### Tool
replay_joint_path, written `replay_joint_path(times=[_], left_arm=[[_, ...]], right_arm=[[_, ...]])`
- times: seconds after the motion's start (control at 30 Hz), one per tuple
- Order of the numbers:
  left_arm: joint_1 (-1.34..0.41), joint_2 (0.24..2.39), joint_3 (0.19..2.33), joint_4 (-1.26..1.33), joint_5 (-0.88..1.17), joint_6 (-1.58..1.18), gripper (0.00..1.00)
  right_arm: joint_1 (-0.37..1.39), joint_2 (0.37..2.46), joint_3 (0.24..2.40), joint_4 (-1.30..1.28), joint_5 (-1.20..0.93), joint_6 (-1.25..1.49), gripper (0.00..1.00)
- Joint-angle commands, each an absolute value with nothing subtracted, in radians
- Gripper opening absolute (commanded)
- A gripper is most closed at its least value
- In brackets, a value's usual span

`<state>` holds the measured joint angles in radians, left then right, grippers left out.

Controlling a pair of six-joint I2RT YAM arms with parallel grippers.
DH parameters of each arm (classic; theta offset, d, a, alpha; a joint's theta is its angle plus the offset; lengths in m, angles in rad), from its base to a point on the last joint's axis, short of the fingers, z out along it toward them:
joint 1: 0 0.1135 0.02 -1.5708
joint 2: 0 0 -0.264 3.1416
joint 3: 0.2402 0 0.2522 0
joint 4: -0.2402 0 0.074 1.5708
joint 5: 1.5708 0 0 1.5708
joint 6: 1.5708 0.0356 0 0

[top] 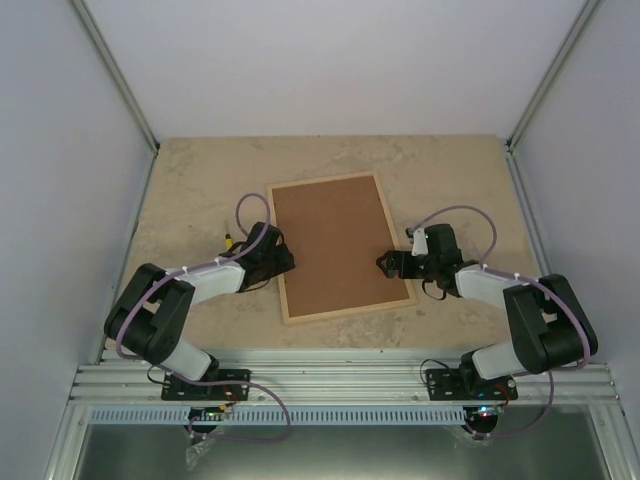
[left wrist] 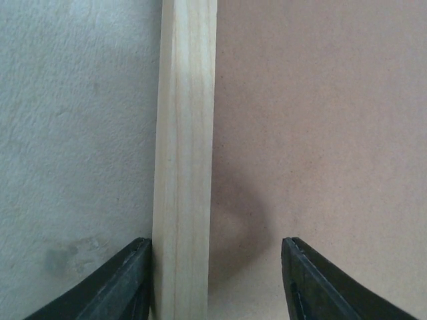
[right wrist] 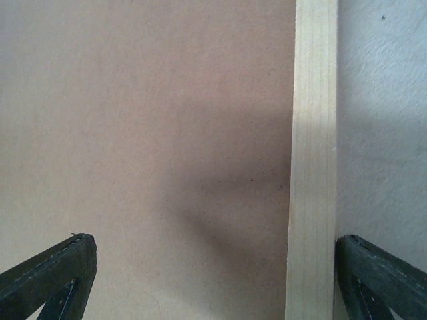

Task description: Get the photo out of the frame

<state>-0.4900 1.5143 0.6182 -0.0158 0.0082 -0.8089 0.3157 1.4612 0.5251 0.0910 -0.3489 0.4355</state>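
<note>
The frame [top: 346,310], thin pale wood, lies face down in the middle of the table, with a brown backing board [top: 335,245] filling it. The photo is hidden. My left gripper [top: 279,262] is low at the frame's left side and stands open astride the moulding [left wrist: 183,167]. One of its fingers [left wrist: 127,280] is against the moulding's outer side and the other is over the board [left wrist: 320,133]. My right gripper [top: 386,263] is open wide at the frame's right side. It spans the moulding [right wrist: 313,167] and part of the board [right wrist: 147,133].
The beige stone-look table [top: 190,190] is walled in by white panels on the left, back and right. An aluminium rail [top: 340,380] with both arm bases runs along the near edge. Purple cables loop off each wrist.
</note>
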Motion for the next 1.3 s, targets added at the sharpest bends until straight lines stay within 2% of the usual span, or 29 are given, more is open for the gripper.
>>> replay_joint_path(times=[0.0, 0.33, 0.53, 0.87, 1.03, 1.27], left_arm=[[-0.494, 1.539, 0.650, -0.035, 0.009, -0.783, 0.56], [-0.494, 1.525, 0.653, -0.076, -0.045, -0.773, 0.65], [-0.494, 1.481, 0.643, -0.122, -0.108, -0.773, 0.70], [-0.489, 1.297, 0.643, -0.245, -0.324, -0.803, 0.89], [-0.397, 1.221, 0.625, -0.283, -0.401, -0.804, 0.95], [-0.257, 1.252, 0.622, -0.278, -0.432, -0.757, 0.98]], right_arm=[[0.341, 1.415, 0.487, 0.057, -0.437, 0.442, 0.98], [0.354, 1.308, 0.371, 0.063, -0.488, 0.467, 0.98], [0.356, 1.237, 0.360, 0.025, -0.431, 0.476, 0.98], [0.356, 1.148, 0.453, -0.046, -0.295, 0.463, 0.98], [0.357, 1.178, 0.507, -0.008, -0.262, 0.428, 0.98], [0.356, 1.188, 0.430, 0.141, -0.225, 0.425, 0.98]])
